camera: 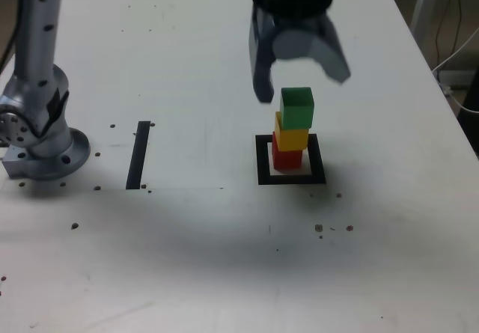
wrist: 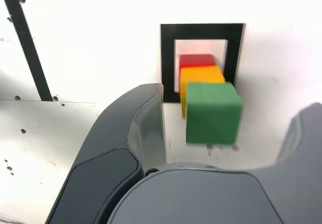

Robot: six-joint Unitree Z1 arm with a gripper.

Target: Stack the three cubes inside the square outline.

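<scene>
Three cubes stand stacked inside the square outline (camera: 291,178): a red cube (camera: 287,158) at the base, a yellow cube (camera: 292,137) on it, a green cube (camera: 297,108) on top. The stack leans slightly toward the exterior view's right. My gripper (camera: 303,82) hovers just above and behind the green cube, jaws spread wide, holding nothing. The wrist view looks down on the green cube (wrist: 212,112), yellow cube (wrist: 201,75) and red cube (wrist: 196,60) in the outline (wrist: 201,31), with one dark finger (wrist: 136,128) beside the green cube and clear of it.
A straight black tape strip (camera: 139,154) lies on the white table toward the exterior view's left, and the arm's silver base (camera: 41,135) stands to the left of it at the table's edge. Small dark specks dot the tabletop.
</scene>
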